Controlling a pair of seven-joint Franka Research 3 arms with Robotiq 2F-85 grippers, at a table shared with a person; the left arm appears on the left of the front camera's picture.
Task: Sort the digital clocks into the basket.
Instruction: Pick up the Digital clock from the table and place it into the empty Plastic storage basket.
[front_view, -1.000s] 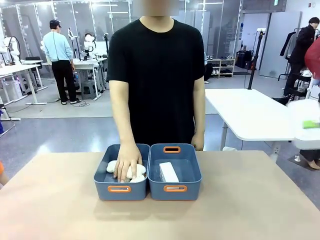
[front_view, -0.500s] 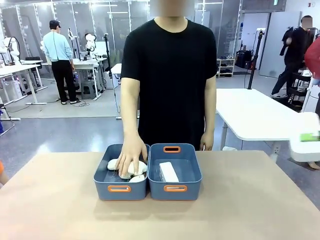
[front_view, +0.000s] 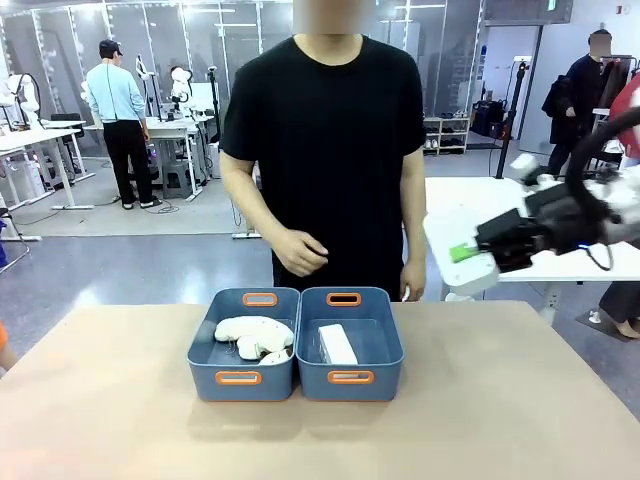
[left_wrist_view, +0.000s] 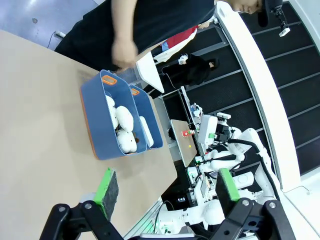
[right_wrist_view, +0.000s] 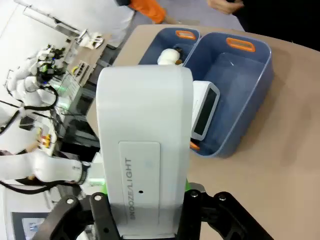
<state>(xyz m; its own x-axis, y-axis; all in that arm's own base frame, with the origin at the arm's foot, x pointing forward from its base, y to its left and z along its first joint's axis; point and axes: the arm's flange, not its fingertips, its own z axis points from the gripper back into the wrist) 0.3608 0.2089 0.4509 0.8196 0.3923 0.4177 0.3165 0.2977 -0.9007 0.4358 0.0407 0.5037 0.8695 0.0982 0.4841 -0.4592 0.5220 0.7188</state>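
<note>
The work surface is a tan tabletop (front_view: 90, 420). The floor (front_view: 130, 265) is smooth and grey. A white table (front_view: 455, 198) stands at the right, and a white workbench (front_view: 25, 140) at the far left. Glass partition panels (front_view: 50, 50) line the rear. A low shelf rack (front_view: 452, 132) stands beyond. Lighting is bright and even.

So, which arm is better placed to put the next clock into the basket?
Right. The right gripper is shut on a digital clock, pointed toward the basket holding the other clock. The left gripper is open and empty.
</note>
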